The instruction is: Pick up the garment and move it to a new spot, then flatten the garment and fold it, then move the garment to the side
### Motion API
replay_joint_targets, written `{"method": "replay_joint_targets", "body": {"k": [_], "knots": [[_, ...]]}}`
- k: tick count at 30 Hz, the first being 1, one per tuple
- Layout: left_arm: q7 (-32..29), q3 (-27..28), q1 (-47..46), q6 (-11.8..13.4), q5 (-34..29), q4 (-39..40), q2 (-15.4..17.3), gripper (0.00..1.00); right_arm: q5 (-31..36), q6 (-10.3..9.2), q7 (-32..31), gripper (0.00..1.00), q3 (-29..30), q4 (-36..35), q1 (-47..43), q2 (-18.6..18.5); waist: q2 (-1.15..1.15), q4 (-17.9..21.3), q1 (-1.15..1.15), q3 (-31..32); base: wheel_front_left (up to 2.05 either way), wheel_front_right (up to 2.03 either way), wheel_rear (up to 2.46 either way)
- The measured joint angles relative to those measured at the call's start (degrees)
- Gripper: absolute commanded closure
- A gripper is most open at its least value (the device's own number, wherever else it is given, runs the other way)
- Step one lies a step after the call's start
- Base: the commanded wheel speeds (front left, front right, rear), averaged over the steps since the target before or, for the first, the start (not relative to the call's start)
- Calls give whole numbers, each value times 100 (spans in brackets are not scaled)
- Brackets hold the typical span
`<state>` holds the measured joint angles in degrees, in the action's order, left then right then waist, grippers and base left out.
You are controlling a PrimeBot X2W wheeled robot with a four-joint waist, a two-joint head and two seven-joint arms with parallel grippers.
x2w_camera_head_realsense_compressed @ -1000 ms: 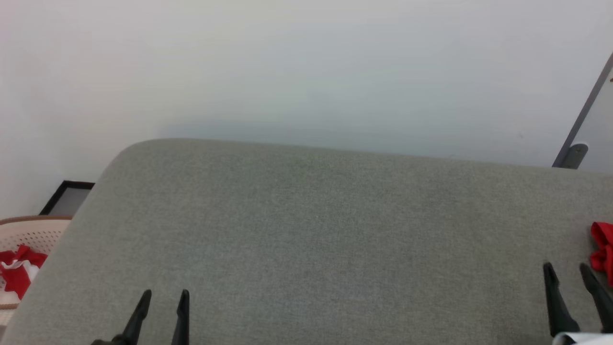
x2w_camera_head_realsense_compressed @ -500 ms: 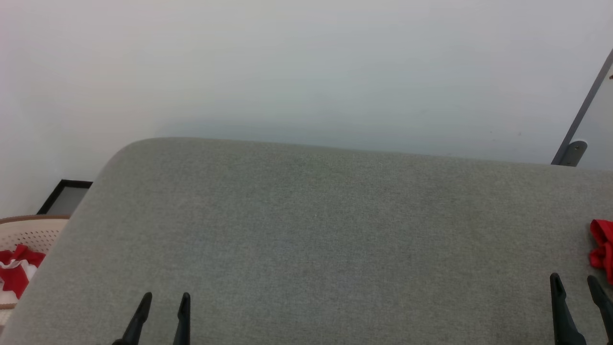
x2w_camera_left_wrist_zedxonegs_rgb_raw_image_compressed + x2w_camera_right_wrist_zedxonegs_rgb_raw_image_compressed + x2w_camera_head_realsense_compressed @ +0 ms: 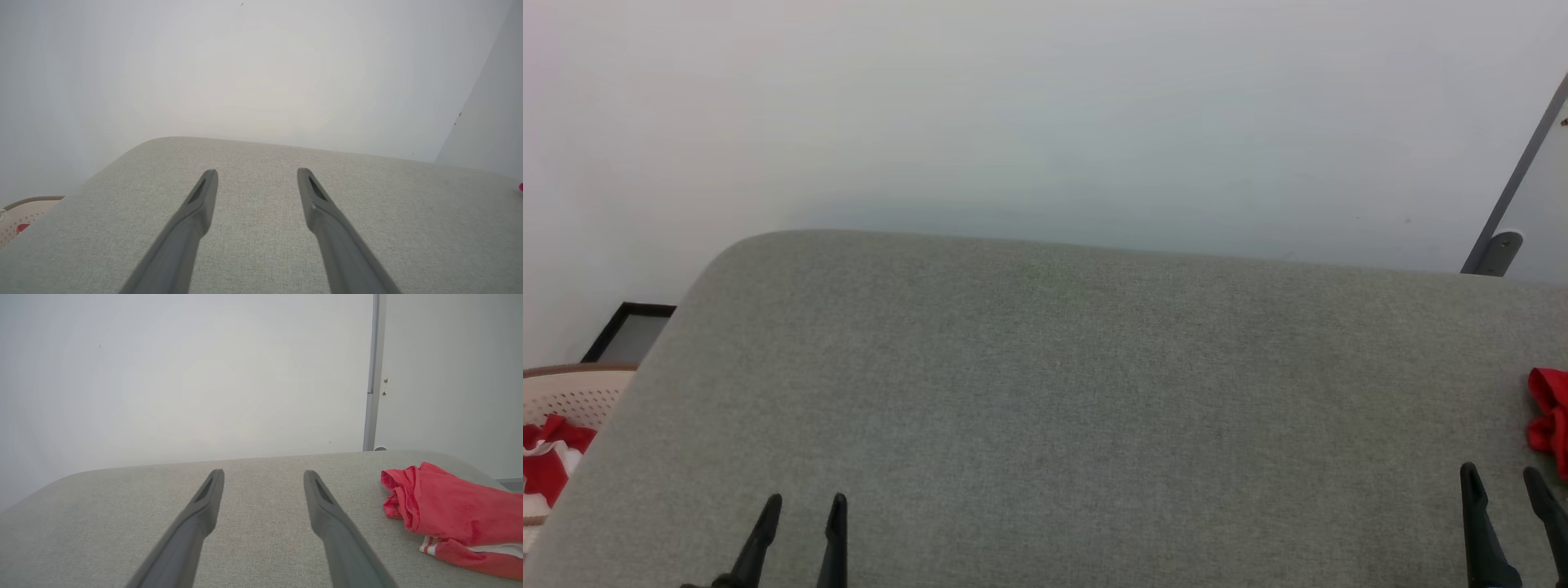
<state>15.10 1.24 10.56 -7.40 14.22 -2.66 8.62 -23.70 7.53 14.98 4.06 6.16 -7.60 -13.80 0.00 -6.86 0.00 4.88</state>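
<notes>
The garment lay bunched at the right edge of the surface. The left gripper and right gripper hung spread apart, empty, the right one nearest it.

Left gripper, jaws apart, over the grey cushion; white wall behind.

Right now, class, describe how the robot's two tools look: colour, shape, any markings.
The left tool and right tool match: each has two long, slim fingers, black in the head view, dark grey close up, tapering to blunt tips. Each inner face has a narrow recessed slot near the tip.
</notes>
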Motion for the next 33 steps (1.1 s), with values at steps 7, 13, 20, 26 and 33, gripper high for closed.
{"method": "replay_joint_targets", "body": {"k": [7, 13, 20, 26, 33], "knots": [[0, -1, -4, 0, -11, 4, 34, 0, -33, 0, 0, 0, -48, 0, 1, 3, 0, 7, 0, -22, 0, 0, 0], [1, 51, -1, 1, -1, 57, -22, 100, -41, 1, -3, 100, -74, 0, 0, 13, 0, 18, 0, -68, 0, 0, 0], [-55, -2, 135, 1, 151, -279, -147, 100, -169, 1, -97, 100, -111, 324, -110, 222, 0, 31, 0, -78, 0, 0, 0], [-210, 10, 52, 1, 811, -356, -155, 100, -723, 1, -269, 100, -91, 358, -51, 288, 0, 63, 0, -99, 0, 0, 0], [-352, 29, -98, 1, 1426, -424, -171, 100, -1238, 1, -427, 100, -68, 397, 50, 356, 0, 95, 0, -119, 0, 0, 0]]}}
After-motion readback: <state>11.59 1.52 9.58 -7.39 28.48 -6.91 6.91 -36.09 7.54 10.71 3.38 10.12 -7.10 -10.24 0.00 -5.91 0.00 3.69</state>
